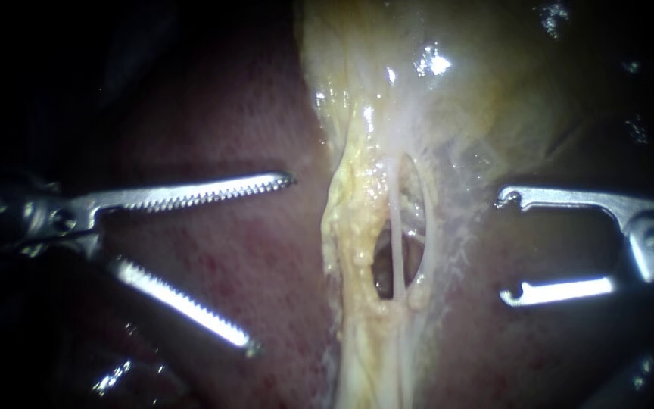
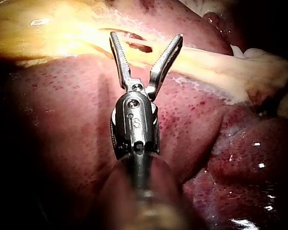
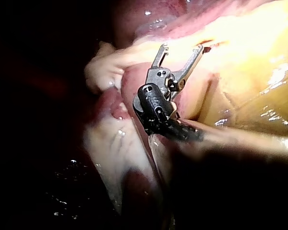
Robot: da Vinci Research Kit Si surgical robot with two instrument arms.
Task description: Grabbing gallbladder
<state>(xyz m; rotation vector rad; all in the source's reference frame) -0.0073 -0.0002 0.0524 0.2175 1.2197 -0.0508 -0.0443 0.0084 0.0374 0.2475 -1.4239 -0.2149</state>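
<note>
The pale yellow gallbladder (image 1: 448, 91) fills the upper middle of the endoscope view and narrows downward into a yellowish band with a thin whitish tube (image 1: 397, 242) crossing a small window. My left instrument (image 1: 270, 261) comes in from the left with toothed jaws wide open, short of the band and holding nothing. My right instrument (image 1: 502, 246) enters from the right, its hooked jaws open beside the band. In the left wrist view the open jaws of my left instrument (image 2: 146, 40) point at the yellow band (image 2: 201, 60). The right wrist view shows my right instrument (image 3: 182, 47) open near yellow tissue (image 3: 249, 43).
Dark red liver (image 1: 213, 250) lies on both sides of the band and under both instruments. In the left wrist view the liver (image 2: 62, 120) spreads broadly beneath the shaft, with wet glistening lobes beside it.
</note>
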